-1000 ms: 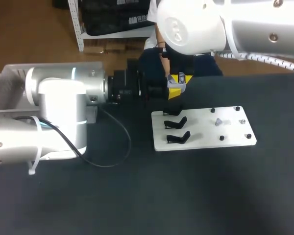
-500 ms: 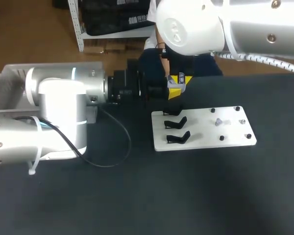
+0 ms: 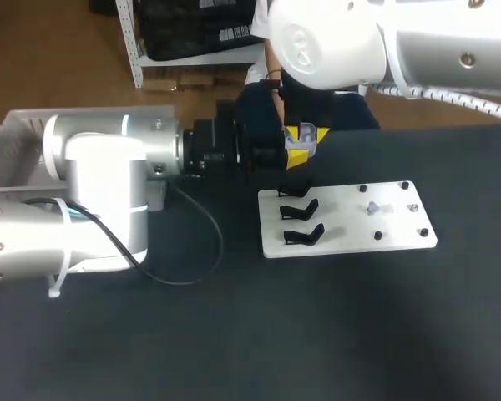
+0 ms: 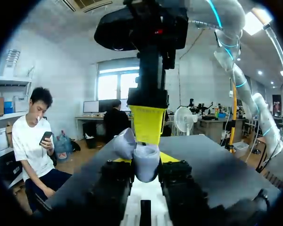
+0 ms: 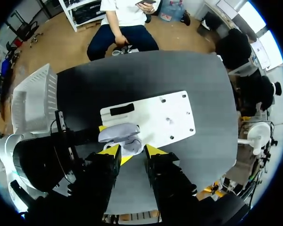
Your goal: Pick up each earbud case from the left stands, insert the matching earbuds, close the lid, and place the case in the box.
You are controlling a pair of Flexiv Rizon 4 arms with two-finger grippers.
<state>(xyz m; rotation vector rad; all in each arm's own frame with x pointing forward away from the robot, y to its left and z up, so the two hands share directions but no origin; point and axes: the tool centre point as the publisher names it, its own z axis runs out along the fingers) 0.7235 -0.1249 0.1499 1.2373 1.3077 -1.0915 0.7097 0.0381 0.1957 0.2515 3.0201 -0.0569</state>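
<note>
In the head view, a black table (image 3: 359, 326) carried one white board (image 3: 346, 227), which lay just beneath and to the near side of the two grippers. Three black stands (image 3: 301, 209) stood in a row on the board end closest to the grippers. Farther from the grippers were four black pegs (image 3: 377, 236) and two pale bits too small to identify. One white box (image 3: 8, 138) sat well behind the left gripper (image 3: 271, 154), beside its arm. The right gripper (image 3: 301, 138) hung directly beside the left one, and a single grey earbud case (image 3: 299, 144) sat where they met, above the board's far corner.

In the left wrist view, the left gripper (image 4: 145, 169) was clenched on the earbud case (image 4: 146, 160) – the body was pinched between its two dark fingers and the lid tipped open to one side. The right gripper (image 4: 148, 123) stood straight above the case, its yellow end down against it.

In the right wrist view, the right gripper (image 5: 132, 151) pointed down at the board (image 5: 174, 113), with the case (image 5: 119, 133) just ahead of it. It was not grasping anything. The left gripper (image 5: 115, 143) flanked the case from two sides. One stand (image 5: 122, 109) showed beyond the case, and the box (image 5: 33, 99) lay well off to the side – behind the left arm.
</note>
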